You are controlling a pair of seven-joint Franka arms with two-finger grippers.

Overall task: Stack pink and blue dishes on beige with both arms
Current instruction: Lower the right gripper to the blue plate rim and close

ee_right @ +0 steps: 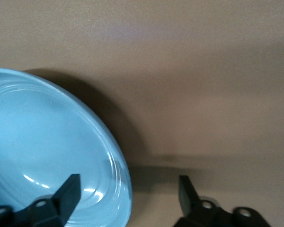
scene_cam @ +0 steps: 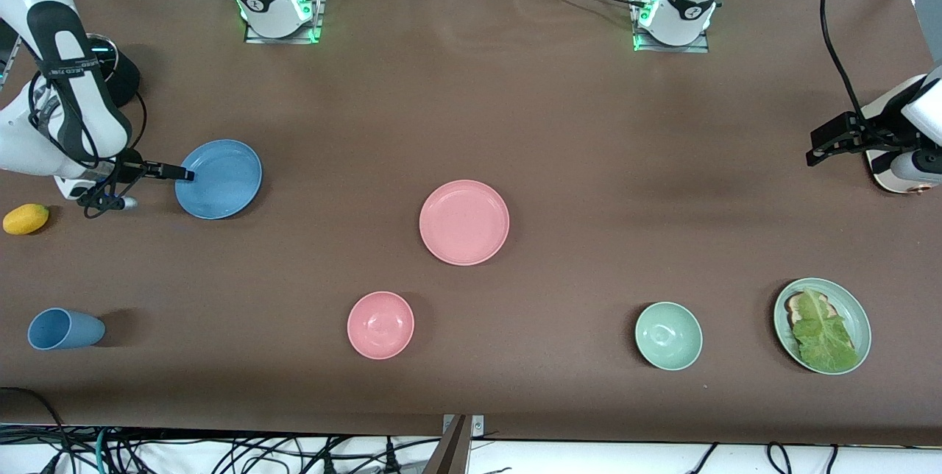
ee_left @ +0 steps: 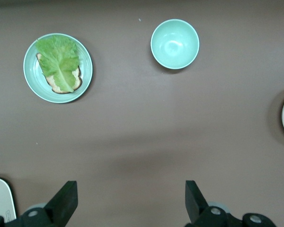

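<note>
The blue plate (scene_cam: 218, 179) lies at the right arm's end of the table, its rim between the spread fingers (ee_right: 66, 194) of the right gripper (scene_cam: 179, 174), one finger over the dish, one outside. The pink plate (scene_cam: 464, 222) sits mid-table. The left gripper (ee_left: 130, 201) waits open over bare table (scene_cam: 589, 128).

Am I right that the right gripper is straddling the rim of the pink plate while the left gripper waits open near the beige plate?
Not quite. The right gripper straddles the rim of the blue plate, one finger over its inside and one outside, as the right wrist view shows. The pink plate lies untouched mid-table. The left gripper waits open, but over bare table.
</note>
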